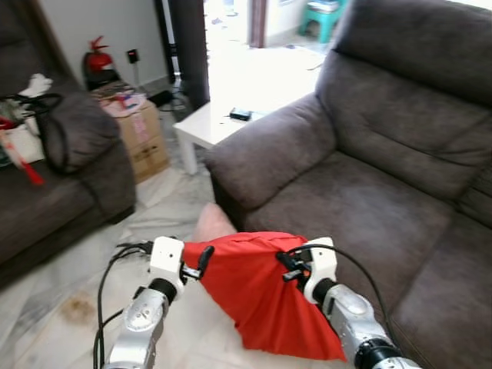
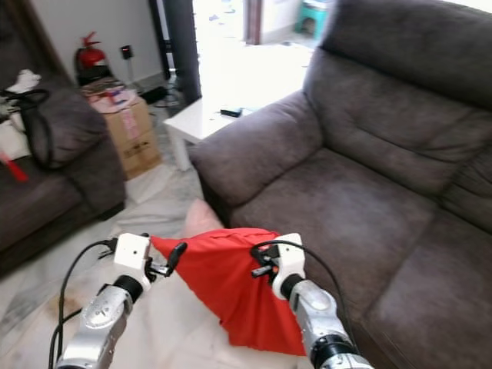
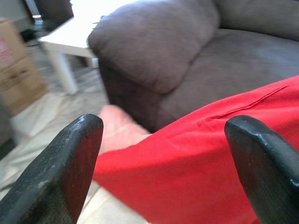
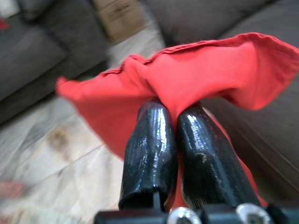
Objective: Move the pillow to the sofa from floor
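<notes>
A red pillow (image 1: 261, 296) hangs above the floor, just in front of the grey sofa (image 1: 346, 192). My right gripper (image 4: 175, 112) is shut on a fold of its upper edge, on the side nearest the sofa seat. At the pillow's other top corner is my left gripper (image 1: 204, 260). In the left wrist view its fingers (image 3: 74, 158) stand wide apart, and the red cloth lies beyond them, not pinched. A pale pink cushion (image 1: 211, 223) peeks out on the floor behind the red pillow, against the sofa's base.
A white side table (image 1: 207, 123) stands beside the sofa's armrest. A cardboard box (image 1: 142, 131) sits further left. A second dark sofa (image 1: 46, 200) with a black bag (image 1: 73, 131) lines the left side. Marble floor (image 1: 61, 307) lies between the sofas.
</notes>
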Tool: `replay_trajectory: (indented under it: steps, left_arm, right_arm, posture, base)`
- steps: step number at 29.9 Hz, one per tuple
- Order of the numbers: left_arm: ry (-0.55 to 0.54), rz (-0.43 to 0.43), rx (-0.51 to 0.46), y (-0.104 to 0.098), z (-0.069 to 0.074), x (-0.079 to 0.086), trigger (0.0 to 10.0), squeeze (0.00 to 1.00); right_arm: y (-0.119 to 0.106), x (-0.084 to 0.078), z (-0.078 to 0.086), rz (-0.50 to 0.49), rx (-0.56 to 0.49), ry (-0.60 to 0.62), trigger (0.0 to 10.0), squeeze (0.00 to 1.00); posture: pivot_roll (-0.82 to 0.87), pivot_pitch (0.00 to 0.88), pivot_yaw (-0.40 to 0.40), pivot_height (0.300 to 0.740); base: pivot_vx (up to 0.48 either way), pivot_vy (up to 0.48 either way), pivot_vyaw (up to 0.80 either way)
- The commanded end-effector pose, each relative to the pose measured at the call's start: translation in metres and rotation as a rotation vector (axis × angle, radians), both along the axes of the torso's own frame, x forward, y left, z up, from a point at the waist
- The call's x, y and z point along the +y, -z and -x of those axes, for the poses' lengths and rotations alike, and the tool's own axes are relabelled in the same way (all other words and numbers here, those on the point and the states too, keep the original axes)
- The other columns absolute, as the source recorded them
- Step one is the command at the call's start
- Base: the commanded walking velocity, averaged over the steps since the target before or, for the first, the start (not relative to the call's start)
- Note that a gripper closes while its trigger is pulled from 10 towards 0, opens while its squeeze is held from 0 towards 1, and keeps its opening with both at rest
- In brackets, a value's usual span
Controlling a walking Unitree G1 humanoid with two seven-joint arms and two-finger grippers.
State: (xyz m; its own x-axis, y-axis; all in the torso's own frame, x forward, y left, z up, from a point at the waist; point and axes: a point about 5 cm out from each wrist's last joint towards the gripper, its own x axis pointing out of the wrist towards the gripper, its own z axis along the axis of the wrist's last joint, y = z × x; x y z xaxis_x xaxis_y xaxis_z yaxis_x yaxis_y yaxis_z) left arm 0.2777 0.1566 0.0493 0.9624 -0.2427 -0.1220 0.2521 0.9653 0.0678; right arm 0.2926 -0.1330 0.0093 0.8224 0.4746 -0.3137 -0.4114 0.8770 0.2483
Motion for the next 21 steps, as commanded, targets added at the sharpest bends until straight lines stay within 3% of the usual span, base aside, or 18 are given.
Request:
replay_trajectory:
  steps: [1,21]
  left_arm:
    - [-0.006,-0.015,0.009,0.0029,0.0016,0.0047,10.0,0.0]
    - [-0.004,-0.018,0.007,0.0039,0.0003,0.0037,10.0,0.0]
  right_arm:
    - [-0.0217,0.0079,-0.0149,-0.027,-0.119,-0.01,10.0,0.0]
    - [-0.0205,0.0082,-0.0148,-0.021,-0.117,-0.006,10.0,0.0]
  posture:
    - [0.08,0.062,-0.014,0.74]
    - [0.08,0.053,-0.015,0.74]
  base:
    - [0.0,0.0,-0.77]
    - [0.0,0.0,-0.78]
